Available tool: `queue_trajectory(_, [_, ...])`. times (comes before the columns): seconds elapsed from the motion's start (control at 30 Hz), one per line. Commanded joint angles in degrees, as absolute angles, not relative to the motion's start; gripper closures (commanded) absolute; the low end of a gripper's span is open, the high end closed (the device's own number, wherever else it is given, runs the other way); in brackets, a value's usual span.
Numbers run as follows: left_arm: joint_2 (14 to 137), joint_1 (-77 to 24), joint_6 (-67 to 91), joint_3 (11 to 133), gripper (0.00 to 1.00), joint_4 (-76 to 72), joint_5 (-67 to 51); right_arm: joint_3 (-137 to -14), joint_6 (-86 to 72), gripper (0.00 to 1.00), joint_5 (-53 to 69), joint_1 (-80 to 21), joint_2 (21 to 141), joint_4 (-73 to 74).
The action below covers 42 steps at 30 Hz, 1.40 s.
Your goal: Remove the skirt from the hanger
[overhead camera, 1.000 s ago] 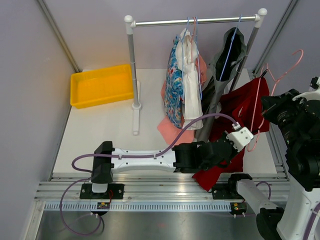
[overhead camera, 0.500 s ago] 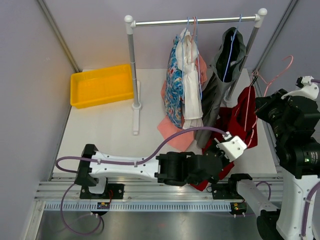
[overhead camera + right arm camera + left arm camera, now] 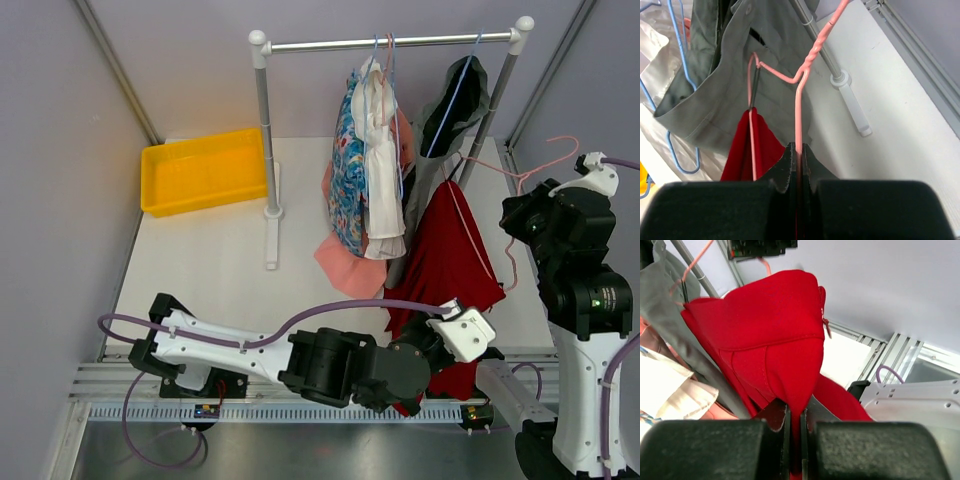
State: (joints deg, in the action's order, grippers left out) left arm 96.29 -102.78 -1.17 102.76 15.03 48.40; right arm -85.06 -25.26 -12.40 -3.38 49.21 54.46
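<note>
Left hand [image 3: 795, 426]: clamped on a fold of the skirt [image 3: 770, 335], with red cloth pinched flat between the pads. Sits at about 5 o'clock in the top view, at the garment's low end, well placed to drag cloth down and away from its fastening.

Right hand [image 3: 797, 161]: closed tight on the wire of the hanger [image 3: 798, 117], at 3 o'clock in the top view, clear of the rail [image 3: 390, 43]. Holds the wire high and out to the right, stretching the skirt into a taut slope from 2 o'clock down to 5 o'clock, above the surface [image 3: 220, 240]. Reads as a tug between two anchors, one on the frame and one on the cloth.

Shows, in the right wrist view, a dark clip [image 3: 755, 87] biting the top of the red cloth. Looks like the point to release; cannot tell about the hanger's far end.

Hangs just beside the grey garment [image 3: 455, 100] at 1 o'clock, so risks a snag there. Probably calls next for a firm pull toward 6 o'clock by the left hand, with the right held firm as the counter-hold.
</note>
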Motion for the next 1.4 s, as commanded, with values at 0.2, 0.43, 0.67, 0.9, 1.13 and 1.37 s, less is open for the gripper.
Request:
queue_trajectory(0.2, [93.5,-106.8,6.7,96.8,1.0,12.9,50.8,-88.8,-22.5,1.0,-21.4,-3.1,51.9,46.2])
queue_trajectory(0.43, [96.2,-96.5,19.0,88.1,1.0,15.8,48.8,-93.3,-25.7,1.0,-12.3,-3.0,46.9,54.7])
queue_trajectory(0.67, [105.2,-78.7,23.7,93.9,1.0,20.2,35.9,-98.1,-28.7,1.0,-2.6,-3.0,42.0,63.0])
queue_trajectory(0.9, [117.7,-68.8,22.8,108.8,1.0,27.5,33.3,-115.6,-34.8,1.0,7.2,-3.0,46.8,75.7])
queue_trajectory(1.13, [114.9,-67.3,24.5,112.3,1.0,26.6,37.3,-98.0,-38.3,1.0,12.2,-3.1,42.5,83.9])
queue_trajectory(1.37, [117.0,-63.0,26.5,119.9,1.0,40.3,41.9,-105.4,-35.5,1.0,11.1,-3.0,42.7,93.6])
